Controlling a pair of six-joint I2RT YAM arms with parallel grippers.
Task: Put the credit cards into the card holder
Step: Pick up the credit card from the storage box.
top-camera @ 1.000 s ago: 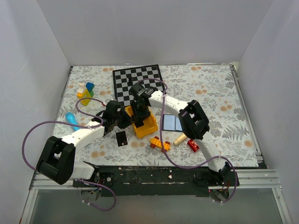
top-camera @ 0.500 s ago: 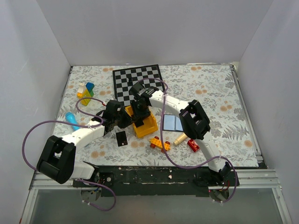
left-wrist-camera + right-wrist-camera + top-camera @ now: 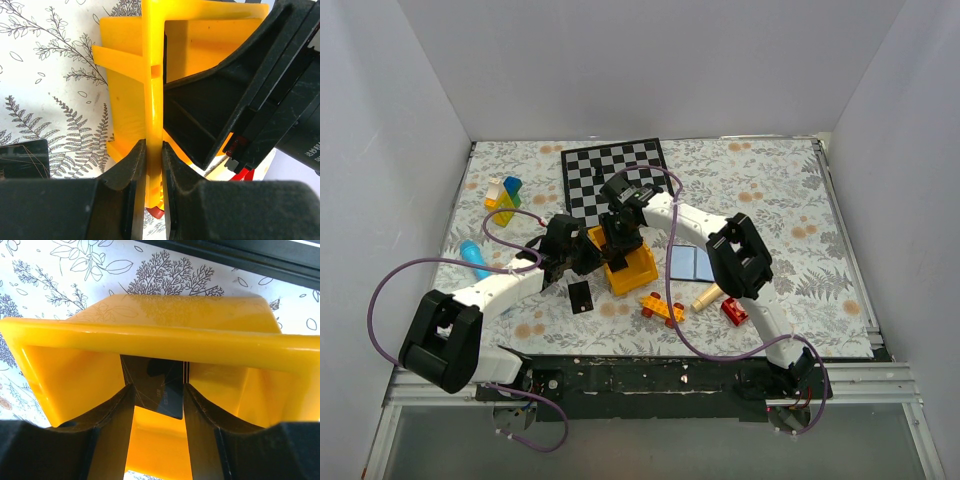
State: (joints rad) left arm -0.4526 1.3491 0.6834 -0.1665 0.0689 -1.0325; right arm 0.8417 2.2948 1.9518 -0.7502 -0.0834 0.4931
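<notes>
L gripper (image 3: pixel 153 150): nearly closed, pinching thin side wall of yellow bin (image 3: pixel 127 100), one finger each side of the plastic. R gripper (image 3: pixel 157 395): jaws fairly wide, reaching down inside same bin, not yet closed on black credit card (image 3: pixel 159 377) standing on edge between them. Second credit card (image 3: pixel 580 296) flat on floral cloth (image 3: pixel 770 200), just front-left of bin. Card holder (image 3: pixel 690 262) lying open, blue-grey inside up, right of bin, apart from both grippers. Vs a sec ago: both grippers unchanged, bin in same spot, R elbow nudged slightly right, a bit more of holder showing.
</notes>
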